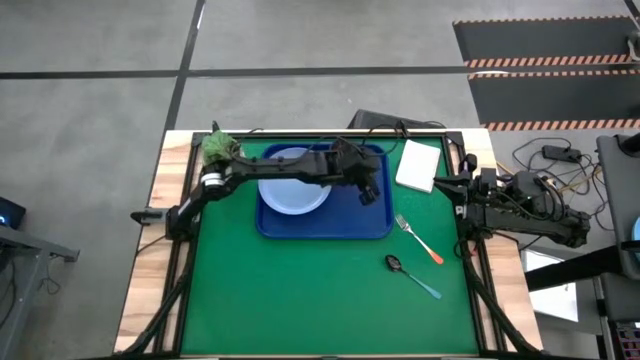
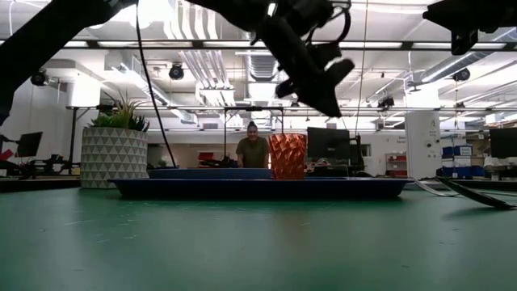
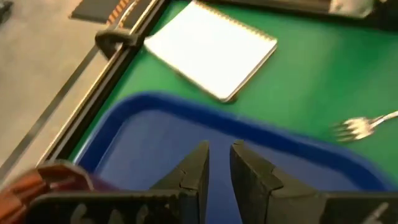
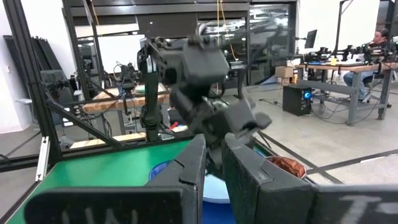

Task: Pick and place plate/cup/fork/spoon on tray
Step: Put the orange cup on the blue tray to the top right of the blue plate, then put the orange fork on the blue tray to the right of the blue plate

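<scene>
My left claw (image 1: 369, 193) hangs over the tray (image 1: 372, 228), fingers nearly closed, empty. Plate (image 1: 294, 182) and cup (image 2: 287, 156) sit on the tray. The fork (image 1: 419, 240), thin, stiff and slippery, lies on the mat; I'd pinch its orange handle.

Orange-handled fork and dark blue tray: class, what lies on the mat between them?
Nothing: in the high view only bare green mat separates the orange-handled fork from the dark blue plastic tray.
</scene>
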`<act>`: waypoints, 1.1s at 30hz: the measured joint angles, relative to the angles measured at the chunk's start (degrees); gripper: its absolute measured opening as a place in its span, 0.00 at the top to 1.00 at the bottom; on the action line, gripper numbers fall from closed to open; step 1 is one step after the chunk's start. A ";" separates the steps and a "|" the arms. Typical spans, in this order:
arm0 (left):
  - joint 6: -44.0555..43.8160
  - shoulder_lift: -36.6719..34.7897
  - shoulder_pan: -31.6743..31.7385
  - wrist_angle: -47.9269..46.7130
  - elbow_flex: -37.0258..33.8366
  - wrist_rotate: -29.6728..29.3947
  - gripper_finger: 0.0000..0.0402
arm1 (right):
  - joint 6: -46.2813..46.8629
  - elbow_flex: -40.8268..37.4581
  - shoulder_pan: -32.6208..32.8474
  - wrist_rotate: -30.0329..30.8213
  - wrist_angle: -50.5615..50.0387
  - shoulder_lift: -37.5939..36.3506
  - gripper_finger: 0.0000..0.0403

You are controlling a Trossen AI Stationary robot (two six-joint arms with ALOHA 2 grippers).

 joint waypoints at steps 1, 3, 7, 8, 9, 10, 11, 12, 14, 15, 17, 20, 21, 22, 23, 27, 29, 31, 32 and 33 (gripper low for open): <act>-0.09 -0.01 0.07 0.37 -1.14 -0.89 0.89 | 0.00 0.00 0.00 0.00 0.10 0.02 0.89; -0.17 0.07 0.36 1.08 -3.52 -3.17 0.89 | 0.00 0.00 0.00 0.00 0.07 0.02 0.89; -0.21 0.10 1.22 4.38 -7.74 -7.45 0.89 | 0.20 -0.02 0.00 0.00 0.09 0.04 0.89; -0.26 0.10 1.44 4.55 -8.40 -7.87 0.89 | 0.20 -0.02 0.00 -0.01 0.07 0.04 0.89; -0.26 0.10 1.67 4.39 -8.90 -8.36 0.89 | 0.20 -0.02 0.00 0.00 0.08 0.04 0.89; -0.23 0.10 1.87 4.23 -9.04 -8.55 0.89 | 0.20 -0.02 0.00 0.00 0.09 0.04 0.89; -0.21 0.10 2.06 4.39 -9.04 -8.66 0.89 | 0.20 -0.02 0.00 0.00 0.07 0.04 0.89; -0.08 0.10 2.18 4.51 -8.98 -9.20 0.89 | 0.20 -0.02 0.00 0.00 0.07 0.04 0.89; 0.35 0.10 2.45 4.71 -8.87 -11.89 0.89 | 0.13 -0.02 0.00 -0.02 0.09 0.04 0.89; 0.84 0.10 2.61 4.56 -8.87 -13.63 0.89 | 0.11 -0.04 0.00 -0.02 0.09 0.04 0.89; 1.65 0.10 2.97 4.39 -8.91 -15.82 0.89 | 0.10 -0.04 -0.02 -0.01 0.11 0.07 0.89; 1.64 -0.03 3.53 4.48 -8.91 -16.09 0.89 | 0.04 -0.04 -0.01 -0.02 0.09 0.07 0.89; 1.62 -0.05 3.62 4.49 -8.91 -16.11 0.89 | 0.04 -0.04 0.00 -0.02 0.09 0.07 0.89; 1.60 -0.05 3.66 4.45 -8.91 -16.10 0.89 | 0.02 -0.04 0.00 -0.02 0.09 0.07 0.89; 1.54 -0.05 3.63 4.45 -8.91 -16.07 0.89 | 0.02 -0.04 0.00 -0.02 0.09 0.07 0.89; 1.44 -0.58 2.61 4.35 -8.91 -16.02 0.89 | 0.02 -0.04 0.00 -0.02 0.06 0.07 0.89; 2.82 -1.59 1.19 4.31 -8.91 -16.01 0.89 | 0.06 -0.04 0.00 -0.02 -0.16 0.07 0.89; 4.16 -3.38 -0.54 3.56 -8.89 -15.67 0.89 | 0.14 -0.11 0.00 -0.02 -0.28 0.09 0.89; 4.75 -4.35 -1.52 3.43 -8.89 -15.19 0.89 | 0.19 -0.16 0.00 -0.02 -0.26 0.09 0.89; 5.61 -5.59 -2.41 3.43 -8.90 -13.81 0.89 | 0.55 -0.20 0.00 -0.02 -0.24 0.09 0.89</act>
